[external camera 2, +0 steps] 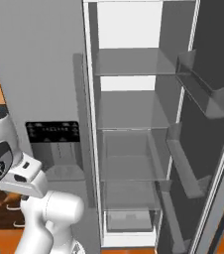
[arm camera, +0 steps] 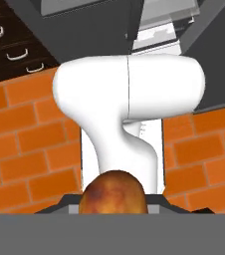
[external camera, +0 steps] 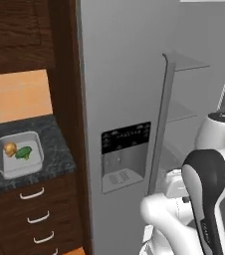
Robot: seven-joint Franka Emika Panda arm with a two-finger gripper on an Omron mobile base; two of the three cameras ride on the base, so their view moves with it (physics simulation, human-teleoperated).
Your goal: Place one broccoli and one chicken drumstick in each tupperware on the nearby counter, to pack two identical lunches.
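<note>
A chicken drumstick [arm camera: 113, 192] is clamped in the closed gripper [arm camera: 113, 206], while a tupperware [external camera: 20, 154] holding another drumstick [external camera: 9, 149] and broccoli [external camera: 24, 153] is seen on the counter [external camera: 55, 144] left of the fridge [external camera: 129, 74].

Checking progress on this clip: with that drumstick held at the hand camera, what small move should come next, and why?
Probably swing the arm left toward the counter. The claw is shut on a chicken drumstick, pointing down at the brick floor, while the tupperware in the left base view already holds a drumstick and a broccoli. This one likely belongs in another container, not seen here.
</note>
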